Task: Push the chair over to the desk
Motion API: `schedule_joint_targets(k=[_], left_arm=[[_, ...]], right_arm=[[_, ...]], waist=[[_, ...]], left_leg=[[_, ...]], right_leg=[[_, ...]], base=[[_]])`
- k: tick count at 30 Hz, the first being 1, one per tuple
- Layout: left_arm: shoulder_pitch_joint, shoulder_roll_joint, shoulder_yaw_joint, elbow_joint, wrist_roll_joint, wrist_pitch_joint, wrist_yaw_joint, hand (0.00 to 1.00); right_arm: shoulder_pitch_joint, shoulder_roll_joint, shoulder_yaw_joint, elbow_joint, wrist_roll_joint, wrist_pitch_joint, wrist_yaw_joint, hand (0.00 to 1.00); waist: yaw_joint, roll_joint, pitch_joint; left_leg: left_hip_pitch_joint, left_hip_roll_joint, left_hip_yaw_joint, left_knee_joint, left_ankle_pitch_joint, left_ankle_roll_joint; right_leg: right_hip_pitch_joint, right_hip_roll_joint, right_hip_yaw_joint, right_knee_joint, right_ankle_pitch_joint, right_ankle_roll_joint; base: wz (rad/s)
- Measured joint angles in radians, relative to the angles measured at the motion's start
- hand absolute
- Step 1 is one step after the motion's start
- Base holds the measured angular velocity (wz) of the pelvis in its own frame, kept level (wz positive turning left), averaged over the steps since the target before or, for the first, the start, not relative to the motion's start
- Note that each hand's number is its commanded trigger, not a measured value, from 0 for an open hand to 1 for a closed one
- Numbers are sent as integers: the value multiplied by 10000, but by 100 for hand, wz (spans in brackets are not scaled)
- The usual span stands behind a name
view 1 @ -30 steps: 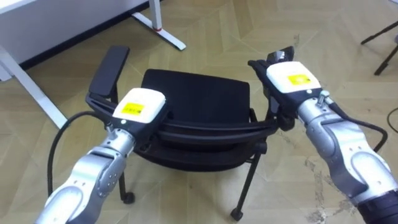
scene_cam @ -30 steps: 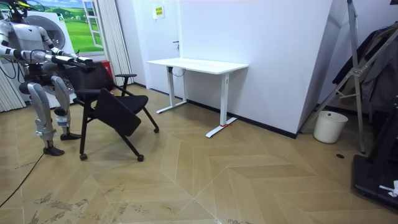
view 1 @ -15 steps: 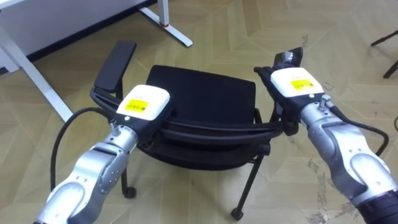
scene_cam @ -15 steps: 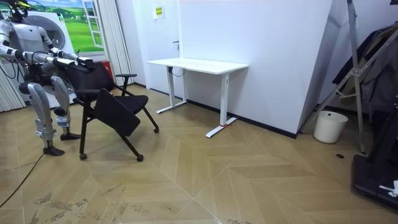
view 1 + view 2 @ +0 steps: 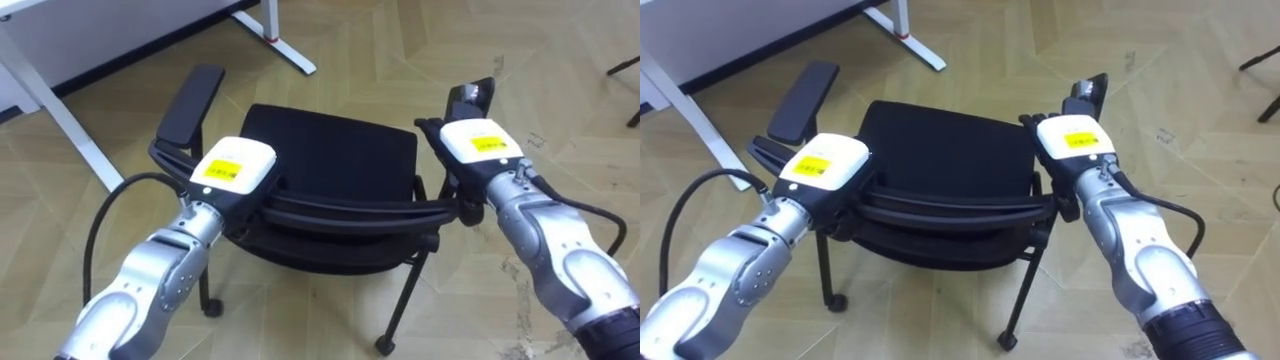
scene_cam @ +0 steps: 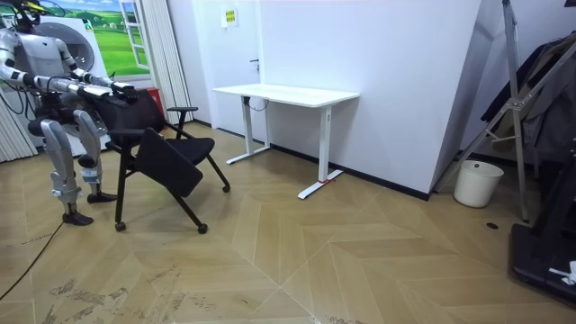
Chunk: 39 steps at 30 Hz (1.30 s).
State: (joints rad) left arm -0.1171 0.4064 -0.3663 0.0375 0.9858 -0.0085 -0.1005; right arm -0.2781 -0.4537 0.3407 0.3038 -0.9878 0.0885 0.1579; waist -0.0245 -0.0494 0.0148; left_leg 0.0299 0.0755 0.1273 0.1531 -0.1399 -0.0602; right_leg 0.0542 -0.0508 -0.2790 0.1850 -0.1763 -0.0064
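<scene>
Just ahead of me, the chair (image 5: pixel 330 150) faces the far-left desk (image 5: pixel 55 112). My left hand (image 5: pixel 235 170) and right hand (image 5: pixel 475 145) rest on its backrest (image 5: pixel 340 208); grip unreadable. I'd push evenly, keeping it straight.

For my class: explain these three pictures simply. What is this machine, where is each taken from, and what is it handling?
It is a two-legged humanoid robot with two arms. Two pictures come from cameras in its head, looking down; the third from a camera across the room. Its left hand and right hand sit at either end of the backrest of a black chair on a wooden floor. The room view shows the robot behind the chair, a white desk beyond.
</scene>
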Motion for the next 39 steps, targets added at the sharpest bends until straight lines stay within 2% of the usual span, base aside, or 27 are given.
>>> schedule_joint_targets(k=[4,12,17,18,19,20,21,22,23,24,25,28,30,34,39], left_arm=[[3,21,-2,-49,-4,-75,-13,100],[6,68,-121,-191,-4,-71,-126,100],[9,191,-286,-256,-31,-64,-265,100],[10,168,-295,-257,-32,-71,-338,100],[19,134,-297,-250,-32,-63,-368,100],[96,438,-204,-388,-99,-108,-376,100],[117,702,21,-566,-219,-144,-404,100],[135,634,89,-486,-241,-95,-416,100],[121,530,67,-380,-236,63,-463,100],[95,526,53,-384,-243,86,-523,100],[81,519,46,-385,-244,79,-534,100],[1,418,24,-383,-238,141,-712,100],[1,384,26,-384,-227,102,-858,100],[10,421,26,-384,-175,-43,-912,100],[9,465,29,-384,-184,-157,-903,100]], right_arm=[[41,-25,-14,42,-7,132,190,0],[375,-214,-14,-138,-48,145,292,0],[781,-476,-17,-633,-27,0,466,0],[854,-534,-20,-729,-26,-52,523,0],[880,-527,-27,-760,-21,-79,550,0],[939,-441,-42,-989,-57,-286,597,0],[931,-538,-29,-1520,-72,-554,653,0],[961,-621,-20,-1694,-76,-657,652,0],[981,-584,23,-1777,18,-764,652,0],[989,-567,32,-1840,53,-831,670,0],[1009,-573,30,-1906,83,-850,722,0],[1099,-593,17,-2325,47,-864,954,0],[1367,-617,-73,-2925,42,-873,1074,0],[1631,-616,-81,-3392,64,-913,1252,0],[1640,-614,-93,-3509,103,-950,1506,0]], waist=[[20,3,-2],[74,-40,-30],[53,-63,-44],[73,-14,-30],[76,66,24],[149,57,15],[161,-163,-25],[69,63,16],[-155,124,-2],[-270,102,14],[-299,86,21],[-393,19,12],[-425,-2,0],[-272,-104,-66],[-222,-106,-72]], left_leg=[[-11,7,3,0,0,0],[19,0,-3,-11,0,0],[213,37,-349,-33,2,2],[370,192,-703,-122,16,11],[472,347,-1072,-155,14,9],[461,506,-1713,-152,5,-2],[293,464,-1677,37,-250,-242],[257,560,-1615,132,-482,-284],[344,629,-1270,154,-597,-258],[350,683,-1007,131,-590,-266],[329,686,-946,128,-590,-267],[303,581,-774,137,-611,-295],[294,529,-366,174,-612,-292],[338,519,-204,169,-611,-291],[344,523,-201,173,-610,-290]], right_leg=[[-3,4,2,1,0,0],[-2,2,19,70,0,0],[-34,-5,26,486,-2,3],[-362,-2,35,1244,-58,75],[-758,89,128,1723,-339,155],[-1327,435,852,1104,-341,-116],[-1704,395,770,32,1099,-500],[-1683,444,549,359,987,-433],[-1570,499,439,446,875,-458],[-1584,518,390,513,866,-458],[-1591,524,374,513,861,-464],[-1610,528,442,507,758,-445],[-1616,492,565,517,717,-376],[-1609,482,624,520,726,-358],[-1594,481,598,521,725,-358]], base=[[0],[0],[-2],[-21],[-45],[-45],[-22],[21],[37],[27],[10],[2],[0],[-4],[0]])
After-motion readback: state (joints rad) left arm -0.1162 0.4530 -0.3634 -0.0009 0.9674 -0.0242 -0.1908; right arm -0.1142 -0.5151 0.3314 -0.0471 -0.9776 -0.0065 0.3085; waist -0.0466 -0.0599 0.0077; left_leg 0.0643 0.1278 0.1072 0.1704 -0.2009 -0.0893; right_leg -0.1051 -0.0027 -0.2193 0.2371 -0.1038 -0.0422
